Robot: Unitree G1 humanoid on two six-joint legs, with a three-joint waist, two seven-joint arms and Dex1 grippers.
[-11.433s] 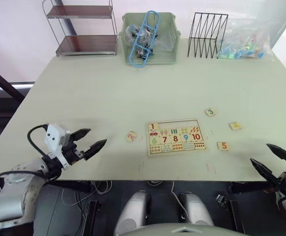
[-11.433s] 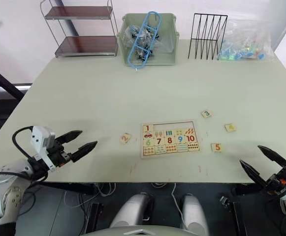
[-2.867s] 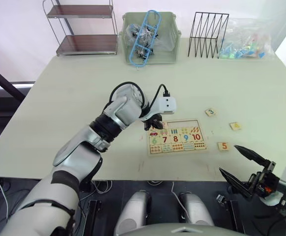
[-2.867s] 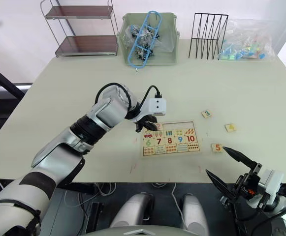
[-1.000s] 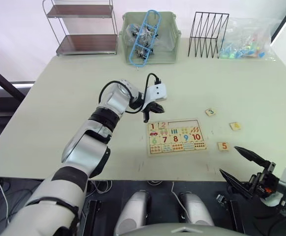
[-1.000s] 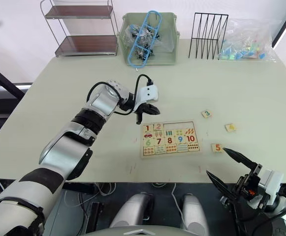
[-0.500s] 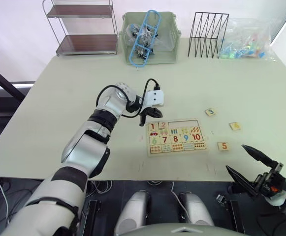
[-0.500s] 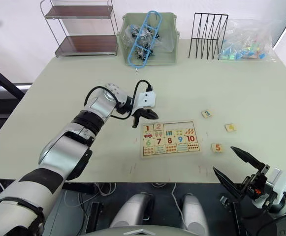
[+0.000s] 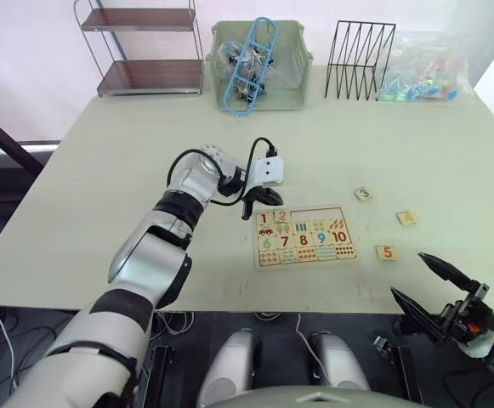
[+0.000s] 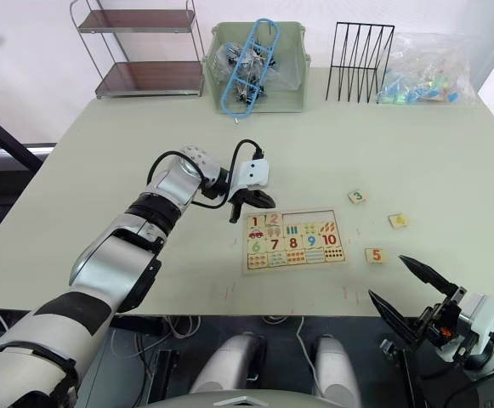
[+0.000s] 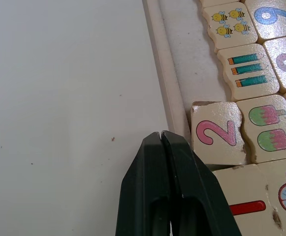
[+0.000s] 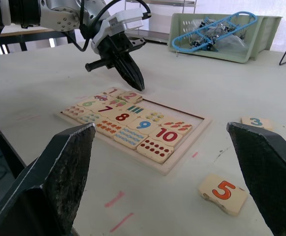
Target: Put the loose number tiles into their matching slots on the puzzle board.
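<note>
The puzzle board [image 9: 342, 209] lies near the table's front edge. Tiles 1 [image 9: 264, 218] and 2 [image 11: 216, 132] sit in its far row, the 2 slightly askew. The remaining slots [image 9: 319, 213] in that row are bare. My left gripper [image 9: 268, 197] is shut and holds nothing. Its tip hovers just outside the board's far left rim, beside the 2 tile. Loose tiles 3 [image 9: 364, 194], 4 [image 9: 406, 218] and 5 [image 9: 387, 252] lie on the table right of the board. Off the table's front right edge, my right gripper [image 9: 405, 272] is open and empty.
Along the table's far edge stand a two-tier shelf [image 9: 144, 51], a green bin [image 9: 293, 64] holding blue and dark items, a black wire rack [image 9: 359, 59] and a clear bag of coloured pieces [image 9: 425, 76].
Since the earlier pictures my shut left gripper has moved far right, toward the board's far edge. The right gripper has risen a little.
</note>
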